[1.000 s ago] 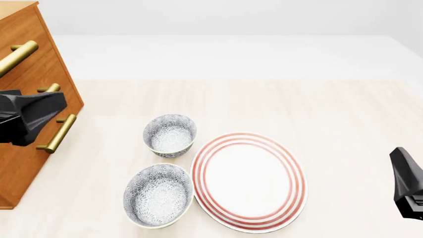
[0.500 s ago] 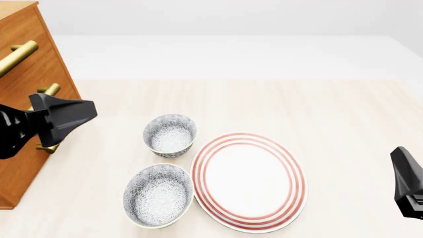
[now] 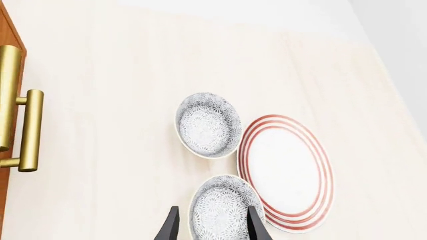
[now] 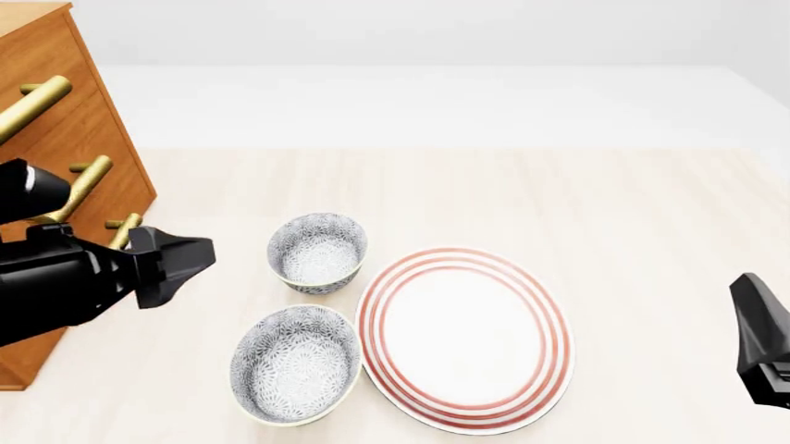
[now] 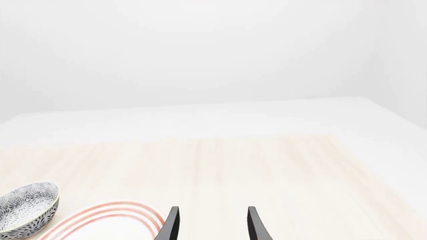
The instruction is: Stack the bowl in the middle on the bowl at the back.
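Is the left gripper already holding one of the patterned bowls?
No; in the front view the left gripper hovers apart from both the bowl at the front and the bowl at the back, empty.

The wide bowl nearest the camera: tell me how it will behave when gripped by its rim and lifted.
The wide bowl looks like rigid glazed ceramic: probably stiff, slippery, chippable. Held by one side of its thin rim, it may tilt. Pushed rightward, it would likely slide into the plate close beside it.
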`<state>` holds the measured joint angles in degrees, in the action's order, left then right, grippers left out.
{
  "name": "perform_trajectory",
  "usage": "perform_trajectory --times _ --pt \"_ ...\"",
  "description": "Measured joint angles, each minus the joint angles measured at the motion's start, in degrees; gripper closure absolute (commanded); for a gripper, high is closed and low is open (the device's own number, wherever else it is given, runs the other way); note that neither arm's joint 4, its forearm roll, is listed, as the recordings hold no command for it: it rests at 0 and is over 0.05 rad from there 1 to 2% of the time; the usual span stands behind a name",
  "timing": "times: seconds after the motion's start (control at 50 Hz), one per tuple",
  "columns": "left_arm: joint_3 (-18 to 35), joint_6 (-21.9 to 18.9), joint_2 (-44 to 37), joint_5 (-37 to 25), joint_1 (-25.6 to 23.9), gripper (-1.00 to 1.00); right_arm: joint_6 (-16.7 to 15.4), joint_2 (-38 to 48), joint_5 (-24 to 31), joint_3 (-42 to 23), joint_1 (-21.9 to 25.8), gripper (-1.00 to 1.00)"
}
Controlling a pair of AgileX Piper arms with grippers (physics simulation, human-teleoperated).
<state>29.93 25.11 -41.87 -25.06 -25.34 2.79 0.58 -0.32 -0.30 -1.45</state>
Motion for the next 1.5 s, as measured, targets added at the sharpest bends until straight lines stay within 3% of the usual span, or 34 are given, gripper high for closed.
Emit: perform_trajectory --times 0.48,0.76,1.5 --pt "-5.8 -1.4 -5.0 4.8 -0.7 -1.0 0.3 -0.1 0.1 0.0 -0.2 -1.0" --pt "-9.0 -0.2 -6.4 8.1 -1.2 -1.0 0.4 -0.3 0.1 0.0 -0.3 -1.0" --pt "-17.8 4.1 -17.6 24.7 -4.5 -1.0 0.7 0.2 -0.3 0.0 -0.8 -1.0"
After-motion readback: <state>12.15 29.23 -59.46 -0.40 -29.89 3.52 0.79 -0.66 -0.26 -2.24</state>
